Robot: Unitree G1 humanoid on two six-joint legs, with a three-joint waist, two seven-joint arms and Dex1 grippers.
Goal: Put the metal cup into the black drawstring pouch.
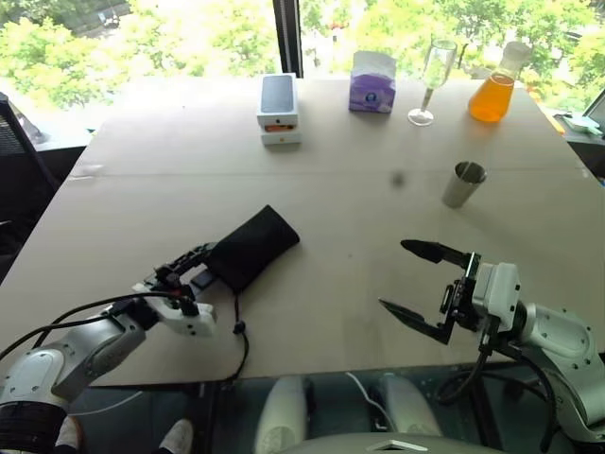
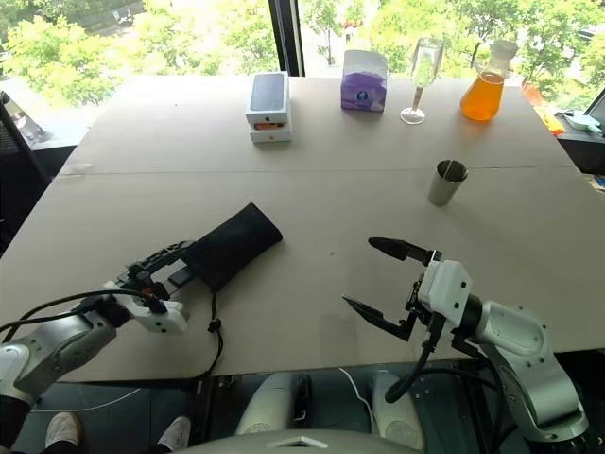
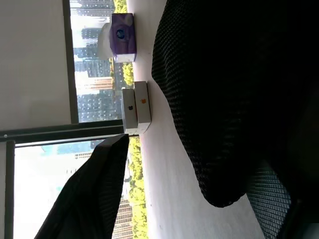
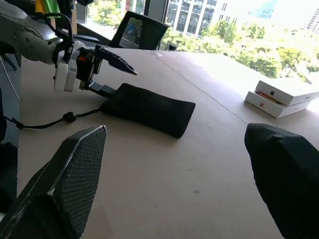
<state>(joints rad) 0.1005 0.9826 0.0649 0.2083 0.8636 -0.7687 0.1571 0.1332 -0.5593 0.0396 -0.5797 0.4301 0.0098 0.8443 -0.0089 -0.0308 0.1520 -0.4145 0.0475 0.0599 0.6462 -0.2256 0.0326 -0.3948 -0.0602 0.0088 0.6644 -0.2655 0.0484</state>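
1. Sunlit trees fill the window behind a wide beige desk (image 1: 312, 170), where we see the black drawstring pouch (image 1: 253, 248) lying flat near the front left edge, its cord (image 1: 238, 326) trailing off the desk edge toward us.
2. We judge the step in hand to be taking hold of the pouch at its mouth with the left pincer (image 1: 189, 268), so that the bag can be held open for the cup.
3. From the right wrist view, that left pincer (image 4: 107, 74) has 1 finger low against the pouch's mouth end and the other raised above the fabric; the jaws are parted around that end, and we cannot tell whether they pinch cloth yet.
4. To do this well, we would catch only the upper layer of fabric at the rim, not both layers, and keep clear of the cord so the mouth is not drawn shut.
5. Our right pincer (image 1: 414, 279) hangs wide open and empty above the desk's front right part, well apart from the pouch.
6. We find the metal cup (image 1: 463, 183) standing upright farther back and slightly to the right of that right pincer, well apart from it, with bare desk between.
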